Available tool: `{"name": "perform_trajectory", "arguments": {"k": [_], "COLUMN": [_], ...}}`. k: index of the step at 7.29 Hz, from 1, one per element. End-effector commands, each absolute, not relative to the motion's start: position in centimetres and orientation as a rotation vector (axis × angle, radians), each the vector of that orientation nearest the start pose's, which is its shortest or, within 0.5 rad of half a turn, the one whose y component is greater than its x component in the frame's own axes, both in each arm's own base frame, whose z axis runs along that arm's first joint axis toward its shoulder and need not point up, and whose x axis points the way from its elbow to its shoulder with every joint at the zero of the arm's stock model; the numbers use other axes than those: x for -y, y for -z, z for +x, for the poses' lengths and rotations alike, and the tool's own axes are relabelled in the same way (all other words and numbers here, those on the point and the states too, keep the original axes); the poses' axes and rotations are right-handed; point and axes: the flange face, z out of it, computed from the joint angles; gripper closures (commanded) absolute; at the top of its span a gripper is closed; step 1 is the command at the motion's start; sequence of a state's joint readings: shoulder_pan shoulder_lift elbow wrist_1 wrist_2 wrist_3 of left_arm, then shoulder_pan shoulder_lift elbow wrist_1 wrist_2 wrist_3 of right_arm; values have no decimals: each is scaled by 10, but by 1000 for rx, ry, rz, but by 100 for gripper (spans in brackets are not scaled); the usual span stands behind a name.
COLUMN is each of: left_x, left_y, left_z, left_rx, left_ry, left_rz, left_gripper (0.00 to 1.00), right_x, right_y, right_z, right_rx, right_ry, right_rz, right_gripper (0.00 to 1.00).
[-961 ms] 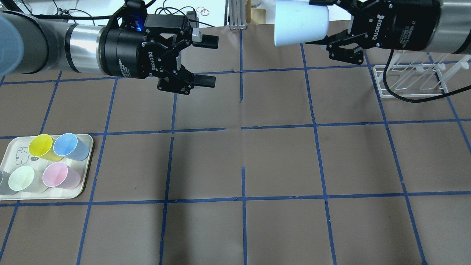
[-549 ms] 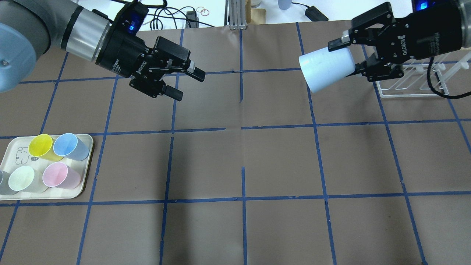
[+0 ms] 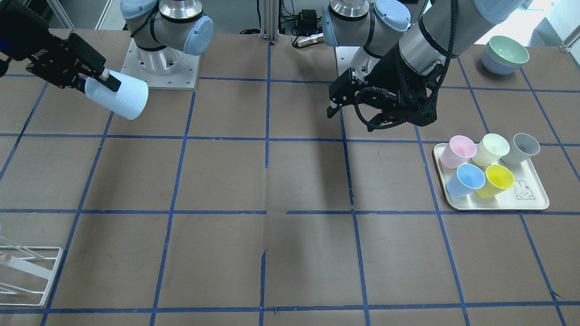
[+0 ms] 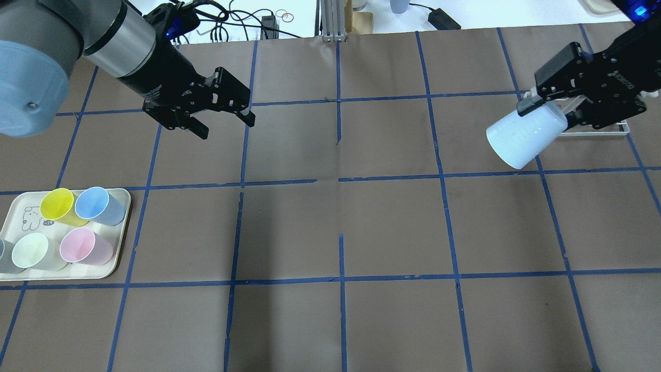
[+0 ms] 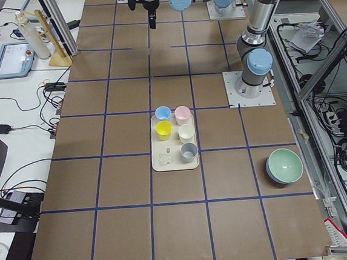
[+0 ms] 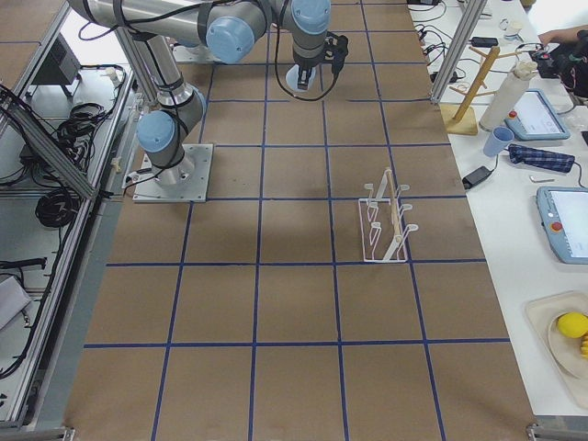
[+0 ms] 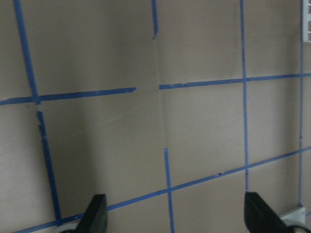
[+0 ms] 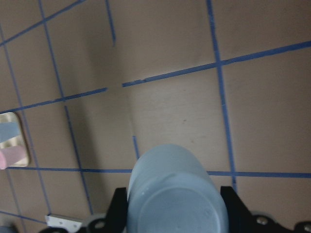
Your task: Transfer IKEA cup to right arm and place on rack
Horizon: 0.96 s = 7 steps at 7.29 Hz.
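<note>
The pale blue IKEA cup [image 4: 521,138] is held tilted in the air, its open rim towards the table's middle. My right gripper [image 4: 550,116] is shut on its bottom end. The cup also shows in the front view [image 3: 122,97] and fills the bottom of the right wrist view [image 8: 175,194]. The white wire rack [image 4: 594,133] is mostly hidden behind the right gripper. It shows better in the right side view [image 6: 386,220] and the front view [image 3: 27,271]. My left gripper [image 4: 225,126] is open and empty, well left of the cup, above the table.
A cream tray [image 4: 121,248] at the left holds several pastel cups, among them a sky-blue one [image 4: 95,204] and a grey one [image 4: 5,256]. Stacked bowls [image 3: 505,54] stand near the left arm's base. Blue tape lines grid the brown table.
My right gripper has carried the cup right and lower, towards the rack, tilting it. My left gripper has drawn back to the left and stayed open.
</note>
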<state>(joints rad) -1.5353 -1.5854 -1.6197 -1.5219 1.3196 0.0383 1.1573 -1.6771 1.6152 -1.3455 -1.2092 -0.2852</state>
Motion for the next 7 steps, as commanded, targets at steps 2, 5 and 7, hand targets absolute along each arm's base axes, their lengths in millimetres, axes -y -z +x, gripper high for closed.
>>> {"name": "perform_trajectory", "arguments": {"k": [2,5,7], "left_x": [489,492,504], "left_y": [-478,-479,-476], "left_z": [-121,-119,-120], "left_rx": [-3152,-3126,-3136], "left_ry": [39,51,125], "left_rz": [-51,-96,-101], "left_gripper": [0,0,0], "right_x": [475,517,547], "right_y": [-506,-475,-455], "right_z": [-49,-73,-93], "right_rx": [-3032,-3116,-3176], "right_ry": [105,193,264], "right_rz": [82,-46,-113], "right_gripper": [100,100,100]}}
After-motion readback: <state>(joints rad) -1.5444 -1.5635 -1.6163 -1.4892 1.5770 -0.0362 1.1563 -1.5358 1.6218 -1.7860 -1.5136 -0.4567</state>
